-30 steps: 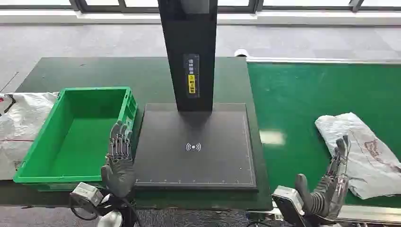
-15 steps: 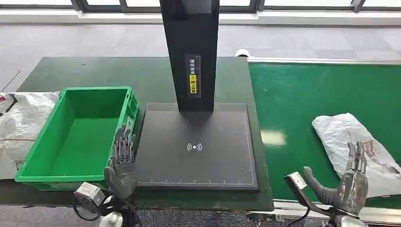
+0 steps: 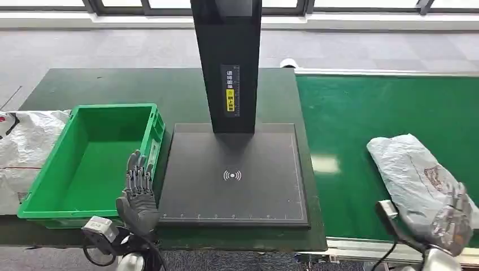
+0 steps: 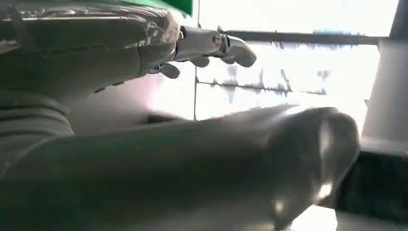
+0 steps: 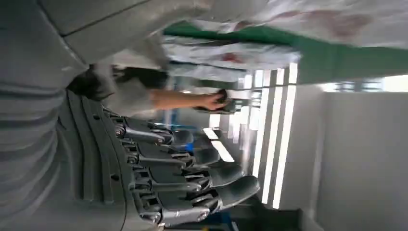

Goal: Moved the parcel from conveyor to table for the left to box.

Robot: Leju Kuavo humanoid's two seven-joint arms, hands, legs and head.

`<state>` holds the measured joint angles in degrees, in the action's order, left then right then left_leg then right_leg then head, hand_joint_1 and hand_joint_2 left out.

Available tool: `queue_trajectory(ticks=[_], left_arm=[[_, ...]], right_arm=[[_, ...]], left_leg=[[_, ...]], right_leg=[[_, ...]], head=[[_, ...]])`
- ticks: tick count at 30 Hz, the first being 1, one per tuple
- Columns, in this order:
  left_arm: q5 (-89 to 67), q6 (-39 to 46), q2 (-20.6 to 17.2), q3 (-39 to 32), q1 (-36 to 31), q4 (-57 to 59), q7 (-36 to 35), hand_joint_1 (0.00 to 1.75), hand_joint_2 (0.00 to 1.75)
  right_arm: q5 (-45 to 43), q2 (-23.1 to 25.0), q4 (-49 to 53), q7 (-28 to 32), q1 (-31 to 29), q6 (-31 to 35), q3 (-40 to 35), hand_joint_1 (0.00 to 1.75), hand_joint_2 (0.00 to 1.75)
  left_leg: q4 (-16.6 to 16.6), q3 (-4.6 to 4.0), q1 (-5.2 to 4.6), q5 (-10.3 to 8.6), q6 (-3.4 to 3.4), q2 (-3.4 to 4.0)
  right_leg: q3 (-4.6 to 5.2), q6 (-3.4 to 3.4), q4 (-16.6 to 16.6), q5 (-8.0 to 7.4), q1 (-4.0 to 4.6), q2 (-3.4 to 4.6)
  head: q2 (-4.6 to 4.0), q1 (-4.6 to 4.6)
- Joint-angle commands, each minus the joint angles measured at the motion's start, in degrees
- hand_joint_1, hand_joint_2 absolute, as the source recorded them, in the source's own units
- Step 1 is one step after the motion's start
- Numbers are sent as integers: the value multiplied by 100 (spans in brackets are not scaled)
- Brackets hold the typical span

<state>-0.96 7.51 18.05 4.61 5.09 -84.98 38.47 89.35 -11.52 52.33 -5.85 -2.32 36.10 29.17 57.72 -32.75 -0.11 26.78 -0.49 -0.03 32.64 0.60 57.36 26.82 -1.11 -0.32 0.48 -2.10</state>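
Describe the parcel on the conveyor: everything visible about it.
The parcel is a soft grey-white plastic mailer bag, crinkled and glossy, with a faint reddish-brown printed mark near the middle of its length, toward the right edge. It lies flat, angled, on the green conveyor belt, right of the black scanner platform. The right hand is at its near corner, overlapping it in the head view; it has no grip on it. Nothing else touches it.
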Motion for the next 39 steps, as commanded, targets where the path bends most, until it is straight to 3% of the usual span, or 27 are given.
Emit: queue_trajectory(ticks=[1, 25, 26, 27, 31, 33, 34, 35, 37, 39], left_arm=[[-64, 642, 83, -271, -521, 850, 49, 0, 0], [9, 776, 63, -68, -764, 1190, 8, 0, 0], [-44, 927, 63, -43, -771, 1201, -24, 0, 0], [-93, 1145, 57, -22, -775, 1184, -3, 0, 0], [-40, 1284, -24, 154, -732, 1077, 3, 0, 0], [-32, 1264, -29, 241, -738, 1121, 3, 0, 0], [-31, 1262, -26, 250, -739, 1137, 3, 0, 0], [111, 1170, -17, 218, -738, 1226, 70, 0, 0], [142, 1196, -27, 194, -694, 1254, 153, 0, 0], [143, 1195, -29, 193, -691, 1250, 153, 0, 0]], right_arm=[[-42, -1168, -3485, -151, -1543, -69, 545, 0, 175], [-73, -1205, -3533, -94, -1779, -269, 719, 0, 175], [-189, -1155, -3552, 45, -1850, -319, 831, 0, 175], [-444, -1043, -3532, 554, -1908, -294, 1018, 0, 175], [-923, -790, -3168, 1364, -2117, 390, 1415, 0, 175], [-1676, -885, -2914, 2162, -2438, 390, 1973, 0, 175], [-1670, -979, -2964, 2154, -2522, 319, 1953, 0, 175], [-2947, -1327, -3182, 3004, -3437, -918, 2613, 0, 175], [-2707, -1369, -3133, 2498, -3853, -1274, 2238, 0, 175], [-2704, -1360, -3134, 2487, -3861, -1264, 2229, 0, 175]], left_leg=[[2, -9, 6, -10, 7, -14], [9, -13, 1, -8, 2, 2], [9, -14, 0, -9, 3, 5], [13, -14, -4, -5, 4, 6], [8, -10, 2, -7, 2, 16], [14, -18, -3, -5, 2, 27], [16, -19, -11, -3, 4, 28], [16, -20, -10, -5, 4, 32], [27, -32, -23, -4, 7, 61], [27, -33, -23, -6, 14, 58]], right_leg=[[-8, 9, -19, -19, 7, -16], [9, 9, -16, -27, 2, 15], [11, 10, -17, -30, 1, 18], [15, 13, -7, -23, -4, 19], [11, 9, -16, -31, 3, 31], [23, 10, -4, -29, -2, 41], [29, 13, 4, -26, -10, 43], [31, 11, 4, -29, -9, 46], [57, 14, 21, -35, -23, 74], [47, 19, 19, -34, -22, 66]], head=[[0, 0], [0, 0], [0, 0], [0, 0], [0, 0], [0, 0], [0, 0], [0, 0], [0, 0], [0, 0]])
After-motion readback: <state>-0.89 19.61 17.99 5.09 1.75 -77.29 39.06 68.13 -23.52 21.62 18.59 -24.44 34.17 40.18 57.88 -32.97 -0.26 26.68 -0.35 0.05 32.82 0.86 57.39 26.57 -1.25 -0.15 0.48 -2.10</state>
